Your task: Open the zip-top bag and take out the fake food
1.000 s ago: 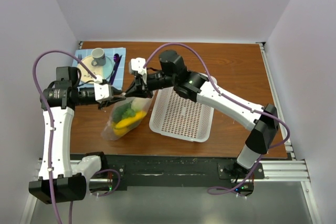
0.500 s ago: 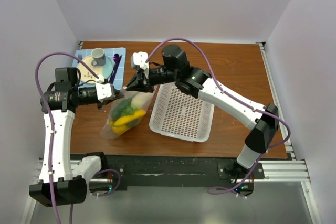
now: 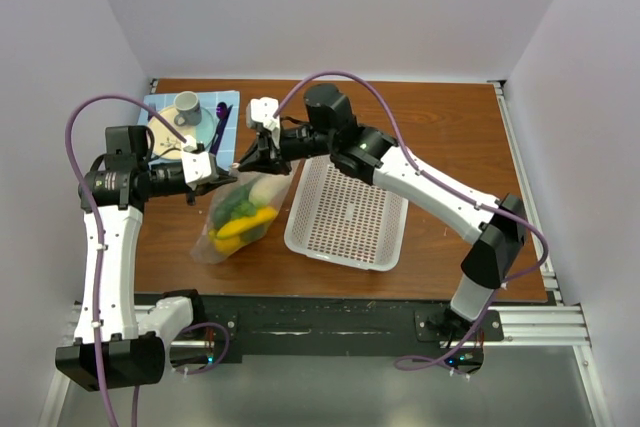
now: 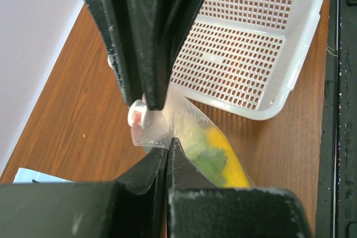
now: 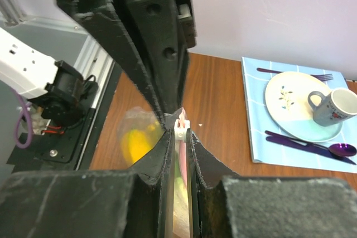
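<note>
Bag: clear, soft, crumpled plastic; top edge is clamped by left pincer and right pincer. Yellow and green food is enclosed.

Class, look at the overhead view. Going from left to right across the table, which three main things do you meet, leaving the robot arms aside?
mug → bag → basket
</note>
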{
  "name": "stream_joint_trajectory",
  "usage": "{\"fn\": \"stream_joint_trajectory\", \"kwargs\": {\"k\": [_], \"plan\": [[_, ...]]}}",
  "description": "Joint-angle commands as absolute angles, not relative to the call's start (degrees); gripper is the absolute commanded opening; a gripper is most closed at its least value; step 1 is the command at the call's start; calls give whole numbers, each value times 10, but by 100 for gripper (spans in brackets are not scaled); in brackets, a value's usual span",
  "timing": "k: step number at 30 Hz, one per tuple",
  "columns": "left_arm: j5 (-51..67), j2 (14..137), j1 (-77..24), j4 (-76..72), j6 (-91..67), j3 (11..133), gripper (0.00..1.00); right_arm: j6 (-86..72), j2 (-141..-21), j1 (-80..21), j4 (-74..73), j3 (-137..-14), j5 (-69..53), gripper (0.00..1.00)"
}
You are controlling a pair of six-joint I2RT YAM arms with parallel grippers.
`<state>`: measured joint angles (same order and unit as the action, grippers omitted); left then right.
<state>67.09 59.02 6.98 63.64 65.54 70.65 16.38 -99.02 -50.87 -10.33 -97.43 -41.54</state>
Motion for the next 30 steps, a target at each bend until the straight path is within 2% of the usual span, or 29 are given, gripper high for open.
{"fn": "stream_joint_trajectory", "kwargs": {"k": [1, 11, 14, 15, 17, 21, 30], "plan": [[694, 586, 67, 618, 651, 734, 0, 167, -1004, -492, -123, -1005, -410, 0], [694, 590, 67, 615, 655, 740, 0, 167, -1000, -468, -122, -990, -406, 0], [698, 593, 67, 614, 667, 741, 15, 150, -1007, -468, -119, -999, -421, 0], [700, 595, 67, 613, 667, 742, 28, 148, -1009, -468, -120, -1005, -425, 0], [707, 601, 68, 612, 668, 740, 39, 145, -1010, -468, -119, -1006, -431, 0], [714, 606, 67, 610, 678, 736, 48, 142, -1009, -469, -116, -1000, -436, 0], [714, 626, 68, 557, 631, 745, 52, 134, -1006, -475, -114, -1012, -455, 0]]}}
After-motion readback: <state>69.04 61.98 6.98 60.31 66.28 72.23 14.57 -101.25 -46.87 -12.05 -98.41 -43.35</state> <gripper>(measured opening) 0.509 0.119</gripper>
